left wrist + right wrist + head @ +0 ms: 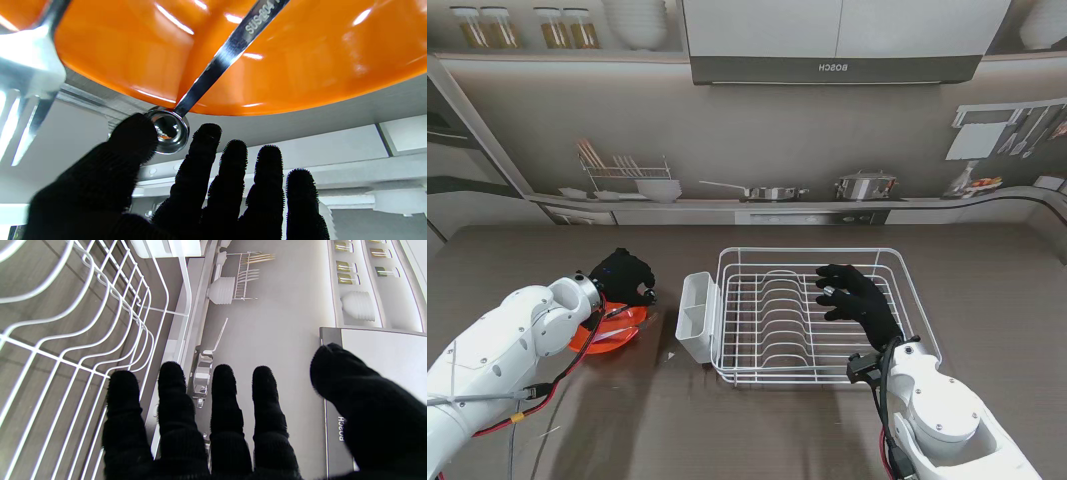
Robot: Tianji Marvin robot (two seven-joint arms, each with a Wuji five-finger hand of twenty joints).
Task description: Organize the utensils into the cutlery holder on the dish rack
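Your left hand [186, 186] hovers with fingers spread and empty at the spoon [168, 130] on the orange plate [300, 66], so pinch thumb and forefinger on the handle, lifting clear before crossing to the cutlery holder [695, 315].

Both arms are cased in smooth, rounded white shells, and each ends in a five-fingered hand covered by a black glove, the left hand [623, 277] and the right hand [857, 303]. In the wrist views the glove fabric is seen to be fuzzy, with short fibres bristling at the fingertips [234, 150]. Red and black cables [555, 380] are run along the left forearm, and black cabling with a dark bracket is seen at the right wrist [872, 366].
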